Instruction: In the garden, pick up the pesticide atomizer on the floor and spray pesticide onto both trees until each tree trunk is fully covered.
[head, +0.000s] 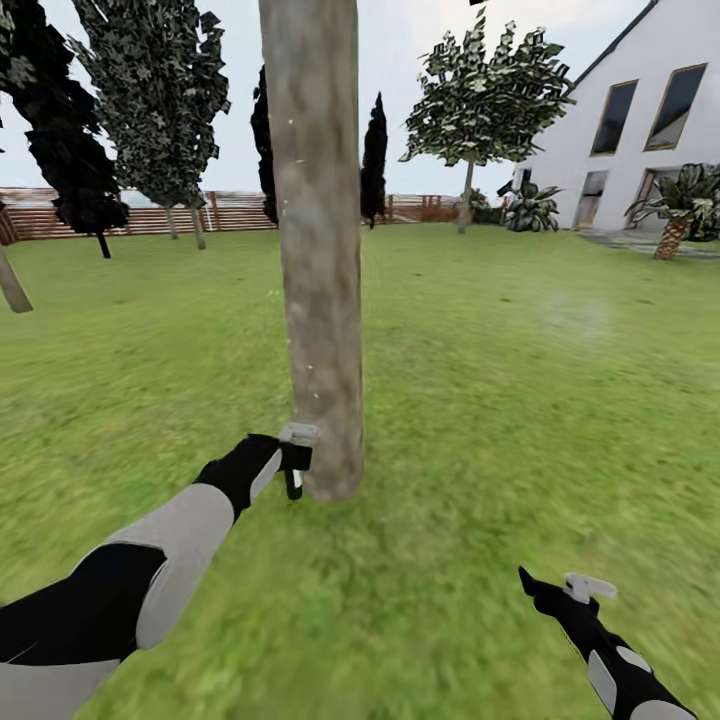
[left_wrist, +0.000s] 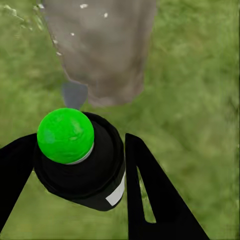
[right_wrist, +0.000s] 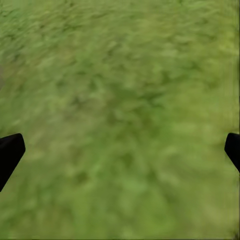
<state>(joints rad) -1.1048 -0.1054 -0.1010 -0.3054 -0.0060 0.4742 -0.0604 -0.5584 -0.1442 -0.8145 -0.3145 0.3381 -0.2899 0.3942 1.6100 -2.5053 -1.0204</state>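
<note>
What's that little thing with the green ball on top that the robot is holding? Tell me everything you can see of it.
It is the pesticide atomizer, a small, squat, round black body with a bright green ball-shaped cap and a small white patch on its side. It sits between the fingers of the left gripper, which hold it on both sides. It is held low over the grass, just beside the base of the tree trunk, pointing toward the bark. Whether it touches the trunk cannot be told.
</note>
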